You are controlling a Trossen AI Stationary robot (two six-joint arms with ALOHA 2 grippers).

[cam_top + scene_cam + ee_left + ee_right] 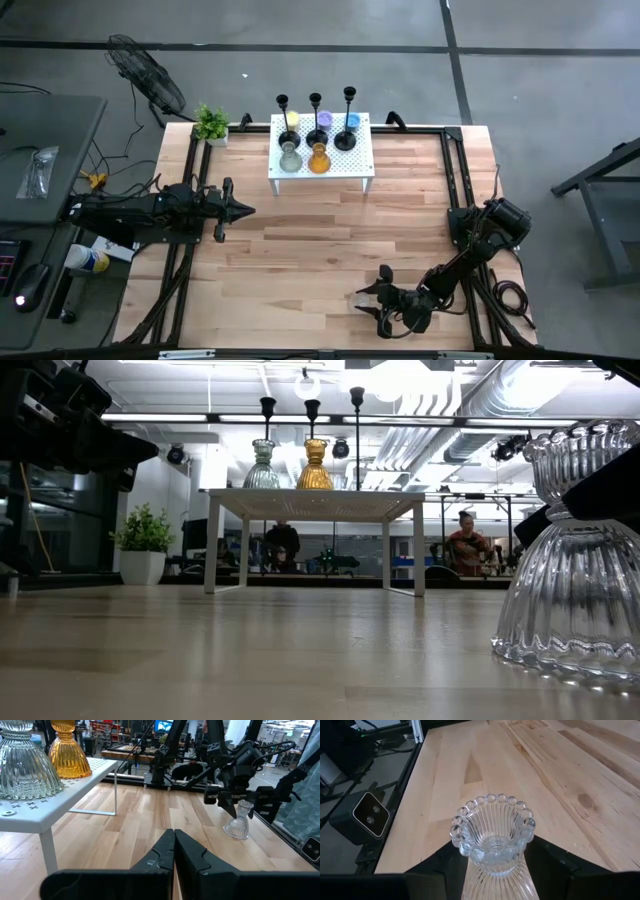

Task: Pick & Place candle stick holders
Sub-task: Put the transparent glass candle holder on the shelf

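Observation:
A clear ribbed glass holder [492, 837] stands upright on its flared base on the table near the front right; it also shows in the low view [572, 560] and the left wrist view [239, 821]. My right gripper [370, 306] is open, one finger on each side of the holder's neck. A white perforated stand [360, 165] at the far middle carries three black candlesticks [315, 103], a pale green cup [290, 158], an amber cup [319, 158], and yellow [291, 120], purple [324, 120] and blue [353, 122] cups. My left gripper [250, 210] is shut and empty at the left.
A small potted plant [211, 125] stands at the table's far left corner. Black frame rails [455, 170] run along the table's sides. A small camera block [367, 817] sits at the near edge. People [465, 542] show in the room behind.

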